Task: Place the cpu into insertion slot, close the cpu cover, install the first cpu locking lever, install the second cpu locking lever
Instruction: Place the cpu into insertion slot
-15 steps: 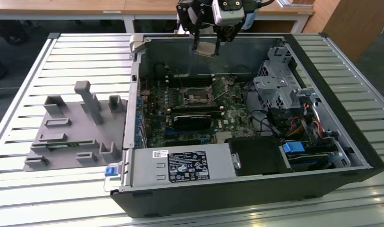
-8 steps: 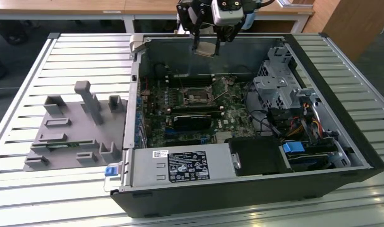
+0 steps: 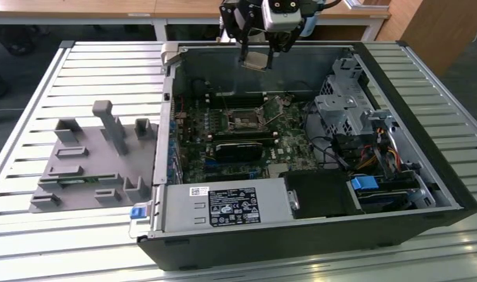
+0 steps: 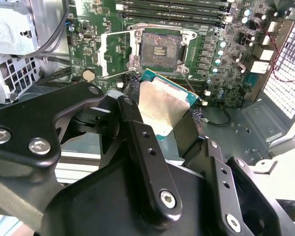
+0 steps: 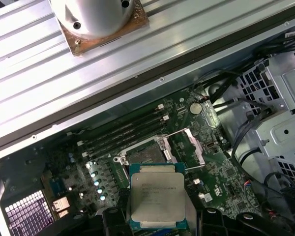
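Cpu point(image 5: 157, 201) sits clamped between fingers of the gripper point(image 4: 163, 115), near the far wall of the case point(image 3: 301, 247); insertion slot point(image 3: 245, 121) bare; cpu cover point(image 4: 115, 51) open.

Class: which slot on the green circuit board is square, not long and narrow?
The insertion slot, dark-centred with a metal rim, its silvery cover frame swung open; the black memory slots are long.

Looks like a robotics lab or test workshop to me. The counter point(image 3: 34, 100) is all slatted aluminium profile, with an opened-up desktop PC case point(image 3: 301, 241) lying on it beside a grey fixture point(image 3: 90, 170) full of upright holders. A robot arm's gripper point(image 3: 258, 57) hangs over the case, and plain wooden desks point(image 3: 105, 7) run along the back.
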`<state>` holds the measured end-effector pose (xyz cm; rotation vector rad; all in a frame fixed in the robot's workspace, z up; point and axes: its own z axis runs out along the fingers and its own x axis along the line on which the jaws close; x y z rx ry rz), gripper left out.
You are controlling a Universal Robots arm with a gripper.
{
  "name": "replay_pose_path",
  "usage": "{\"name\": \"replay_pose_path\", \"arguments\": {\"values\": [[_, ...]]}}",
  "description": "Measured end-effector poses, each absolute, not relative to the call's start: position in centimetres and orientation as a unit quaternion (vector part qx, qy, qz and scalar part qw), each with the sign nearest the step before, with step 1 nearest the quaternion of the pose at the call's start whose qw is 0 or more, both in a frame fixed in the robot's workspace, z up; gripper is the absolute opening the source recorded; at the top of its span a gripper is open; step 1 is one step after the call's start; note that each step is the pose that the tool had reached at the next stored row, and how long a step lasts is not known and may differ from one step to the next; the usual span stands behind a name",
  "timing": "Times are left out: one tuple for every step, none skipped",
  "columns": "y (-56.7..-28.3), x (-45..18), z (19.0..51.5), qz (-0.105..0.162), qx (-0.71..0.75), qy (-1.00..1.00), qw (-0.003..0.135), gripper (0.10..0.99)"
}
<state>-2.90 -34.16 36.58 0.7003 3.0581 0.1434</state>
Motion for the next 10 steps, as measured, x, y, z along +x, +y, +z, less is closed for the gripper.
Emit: {"name": "replay_pose_path", "arguments": {"values": [[-34.16, -2.90, 36.57, 0.046, 0.224, 0.973, 0.001, 0.529], [-34.16, -2.90, 36.57, 0.046, 0.225, 0.973, 0.001, 0.529], [-34.16, -2.90, 36.57, 0.046, 0.226, 0.973, 0.001, 0.529], [-34.16, -2.90, 36.57, 0.046, 0.228, 0.973, 0.001, 0.529], [-34.16, -2.90, 36.57, 0.046, 0.229, 0.972, 0.001, 0.529], [-34.16, -2.90, 36.57, 0.046, 0.230, 0.972, 0.001, 0.529], [-34.16, -2.90, 36.57, 0.046, 0.231, 0.972, 0.001, 0.529], [-34.16, -2.90, 36.58, 0.046, 0.232, 0.972, 0.001, 0.529], [-34.16, -2.90, 36.57, 0.046, 0.233, 0.971, 0.001, 0.529], [-34.16, -2.90, 36.57, 0.046, 0.234, 0.971, 0.001, 0.529]]}}
